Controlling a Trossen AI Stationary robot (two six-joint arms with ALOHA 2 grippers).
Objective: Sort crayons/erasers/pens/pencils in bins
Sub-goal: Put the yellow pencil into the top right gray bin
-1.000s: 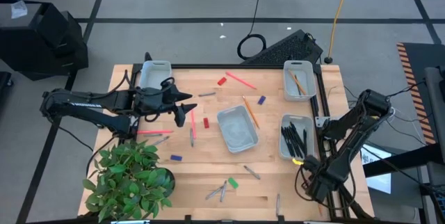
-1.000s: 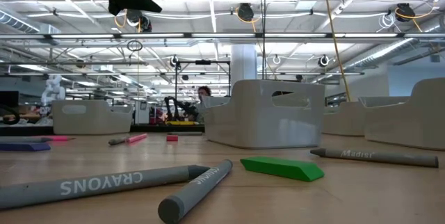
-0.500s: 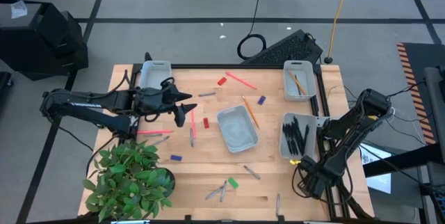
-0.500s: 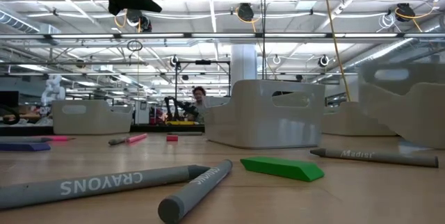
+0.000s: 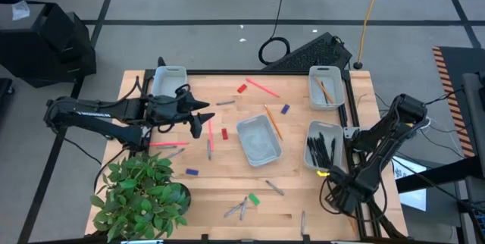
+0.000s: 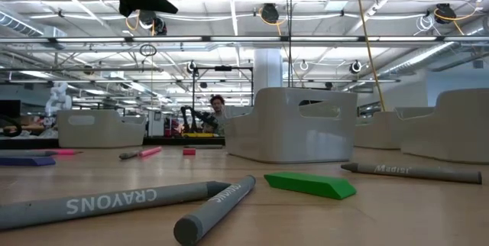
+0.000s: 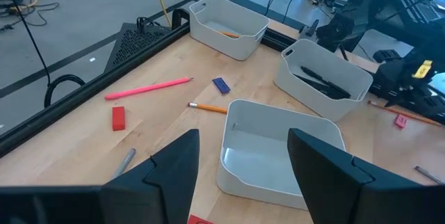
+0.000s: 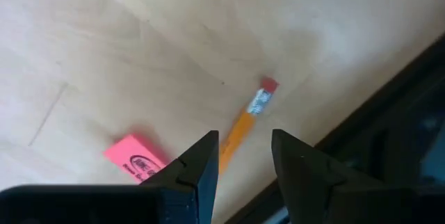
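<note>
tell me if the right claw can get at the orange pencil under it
Probably yes: the right claw is open right above the orange pencil, which lies bare on the table, a pink eraser beside it.

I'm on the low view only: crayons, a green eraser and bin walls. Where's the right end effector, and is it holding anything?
Observer: The right end effector is open and empty, over an orange pencil beside the table's dark edge.
Operator: Anything else next to that pencil?
Observer: A pink eraser lies on the wood, apart from it.
Operator: What's inside the middle bin?
Observer: Nothing; the middle bin is empty.
</note>
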